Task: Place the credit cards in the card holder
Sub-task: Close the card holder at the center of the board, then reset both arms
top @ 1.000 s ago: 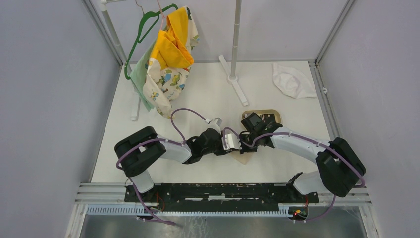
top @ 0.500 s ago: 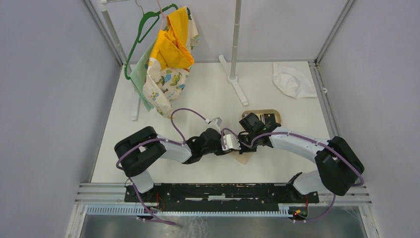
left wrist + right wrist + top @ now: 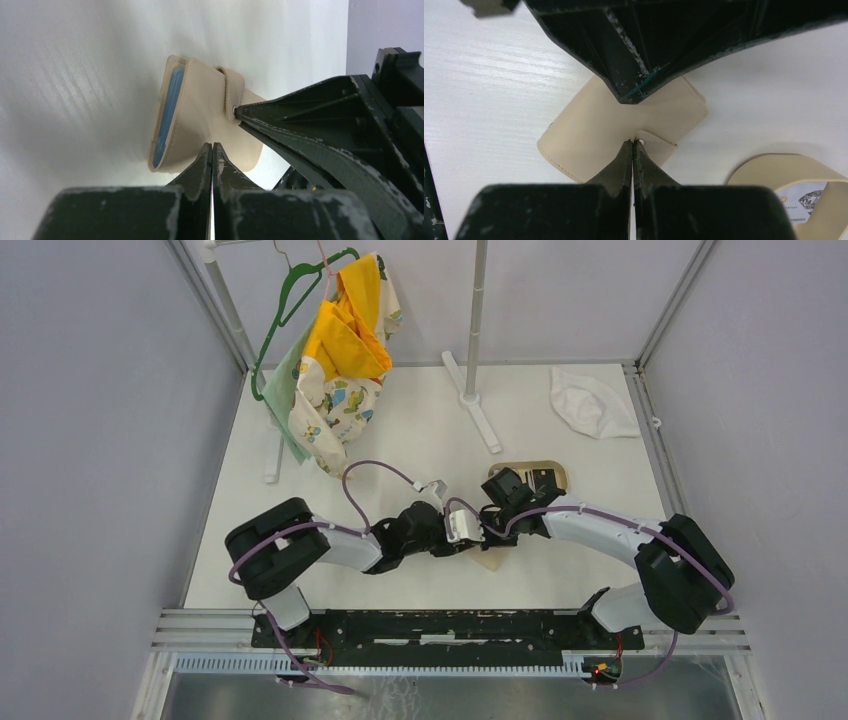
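The left pincer (image 3: 212, 146) and right pincer (image 3: 633, 143), both squeezed together, touched the wallet (image 3: 584, 135). A card (image 3: 801, 202) waited in the tray (image 3: 759, 167) at four o'clock.

Place: robot lab test cell
Enclosure: plain grey walls (image 3: 100, 440); metal frame struts (image 3: 678, 302)
Bench: white table (image 3: 420, 440); two arms (image 3: 600, 530) bolted to a rail (image 3: 200, 625) at its near edge
Props: rack (image 3: 478, 310) with hanger (image 3: 268, 352) and clothes (image 3: 345, 340); cloth (image 3: 592, 405)
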{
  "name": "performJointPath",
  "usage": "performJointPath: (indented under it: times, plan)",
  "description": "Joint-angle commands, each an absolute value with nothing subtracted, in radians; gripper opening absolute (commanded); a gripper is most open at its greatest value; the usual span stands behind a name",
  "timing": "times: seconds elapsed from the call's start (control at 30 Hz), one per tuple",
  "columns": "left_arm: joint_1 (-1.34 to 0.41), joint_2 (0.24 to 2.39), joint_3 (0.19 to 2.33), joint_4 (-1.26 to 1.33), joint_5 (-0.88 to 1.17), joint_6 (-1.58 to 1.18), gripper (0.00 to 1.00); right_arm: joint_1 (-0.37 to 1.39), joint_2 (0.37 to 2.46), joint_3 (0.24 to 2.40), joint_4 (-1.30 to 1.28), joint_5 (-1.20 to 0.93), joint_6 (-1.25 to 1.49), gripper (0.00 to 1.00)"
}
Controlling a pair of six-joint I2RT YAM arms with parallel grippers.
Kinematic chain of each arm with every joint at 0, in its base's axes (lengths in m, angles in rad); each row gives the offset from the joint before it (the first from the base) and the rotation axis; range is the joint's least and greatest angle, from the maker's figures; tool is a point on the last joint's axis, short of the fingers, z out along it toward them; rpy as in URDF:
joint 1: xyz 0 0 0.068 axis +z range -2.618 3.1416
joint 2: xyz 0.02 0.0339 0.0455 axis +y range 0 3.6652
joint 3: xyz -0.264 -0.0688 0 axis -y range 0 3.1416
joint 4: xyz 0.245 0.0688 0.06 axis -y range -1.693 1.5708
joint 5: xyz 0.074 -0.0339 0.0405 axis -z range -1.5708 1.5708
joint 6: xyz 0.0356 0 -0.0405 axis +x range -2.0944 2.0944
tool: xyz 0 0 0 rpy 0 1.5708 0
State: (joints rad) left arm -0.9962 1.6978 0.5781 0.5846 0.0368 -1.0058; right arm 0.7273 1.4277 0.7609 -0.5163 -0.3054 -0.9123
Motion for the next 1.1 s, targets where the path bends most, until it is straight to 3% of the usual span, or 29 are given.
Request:
performJointPath:
  times: [0.0,0.13,0.3,0.5,0.57,0.63,0.73,0.83,1.07]
  plan:
    - [-0.996,1.612,0.554,0.608,0.022,-0.948,0.02,0.721,1.458,0.720,-0.521,-0.299,-0.901,0.11]
    - [-0.997,1.554,0.529,0.581,0.003,-0.922,0.03,0.664,1.357,0.734,-0.529,-0.404,-0.896,0.36]
    - [-0.997,1.440,0.468,0.556,-0.027,-0.868,0.06,0.547,1.207,0.762,-0.558,-0.545,-0.909,0.55]
    - [-1.001,1.200,0.413,0.510,-0.014,-0.770,0.27,0.413,1.028,0.774,-0.522,-0.607,-0.907,0.72]
    - [-1.002,1.106,0.416,0.468,-0.007,-0.737,0.40,0.374,0.958,0.761,-0.454,-0.566,-0.867,0.81]
    - [-1.002,1.005,0.425,0.431,-0.005,-0.705,0.57,0.346,0.894,0.744,-0.366,-0.477,-0.795,0.96]
    - [-1.002,0.880,0.485,0.305,-0.005,-0.636,0.77,0.325,0.819,0.735,-0.246,-0.327,-0.645,0.98]
    - [-1.001,0.786,0.564,0.154,-0.041,-0.576,0.90,0.323,0.774,0.789,-0.217,-0.254,-0.520,0.98]
    - [-1.001,0.664,0.750,-0.203,-0.217,-0.519,0.99,0.320,0.700,0.910,-0.271,-0.487,-0.432,0.98]
